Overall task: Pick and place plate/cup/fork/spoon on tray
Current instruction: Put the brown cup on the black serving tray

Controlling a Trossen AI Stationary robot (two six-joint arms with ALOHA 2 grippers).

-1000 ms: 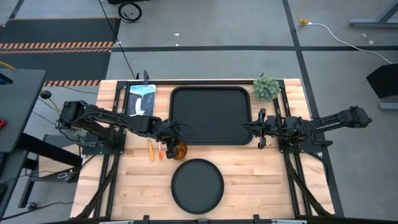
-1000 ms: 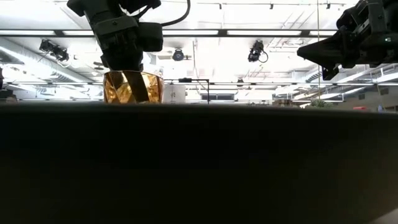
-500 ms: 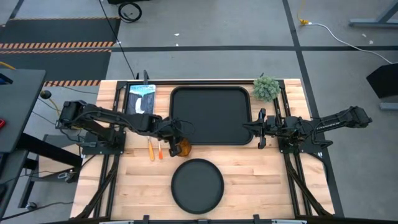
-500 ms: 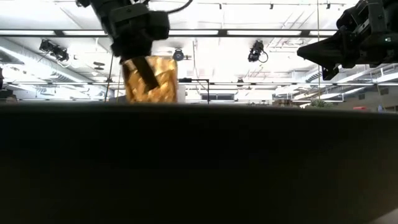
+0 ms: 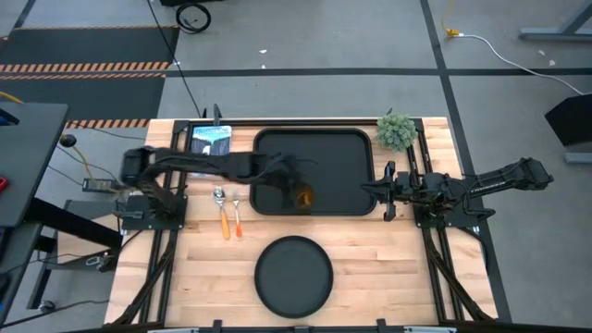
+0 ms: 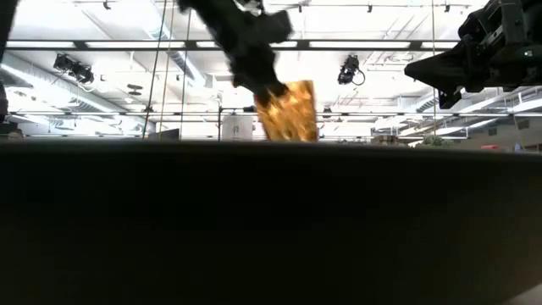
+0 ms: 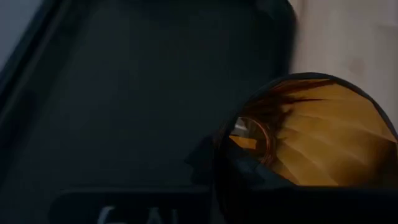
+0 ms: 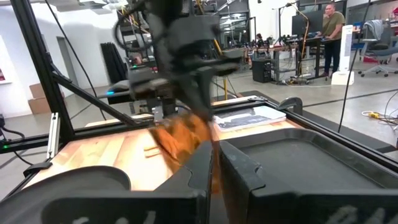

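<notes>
Left gripper (image 5: 294, 191) pinches the cup (image 5: 302, 196), holding it tilted over the tray (image 5: 356, 148), above the tray's front edge and a bit left of middle. In the low view the cup (image 6: 288, 111) hangs clear in the air, leaning, with the gripper (image 6: 269, 87) on its upper rim. The left wrist view shows one finger inside the cup (image 7: 323, 134) and the tray floor (image 7: 124, 93) behind it.

Right gripper (image 5: 381, 192) hovers at the tray's right edge near its front corner, fingers pressed together with only a thin slit between them (image 8: 214, 168), gripping nothing.

Plate (image 5: 293, 274) lies on the table (image 5: 388, 268) near the front edge, middle, just in front of the tray and apart from it. Spoon (image 5: 221, 211) and fork (image 5: 236, 215) lie side by side on the table off the tray's front left corner, spoon to the left, handles toward the front edge. Plant (image 5: 396, 130) stands at the tray's back right corner. A printed card (image 5: 210, 145) lies on the table left of the tray, toward the back edge.
</notes>
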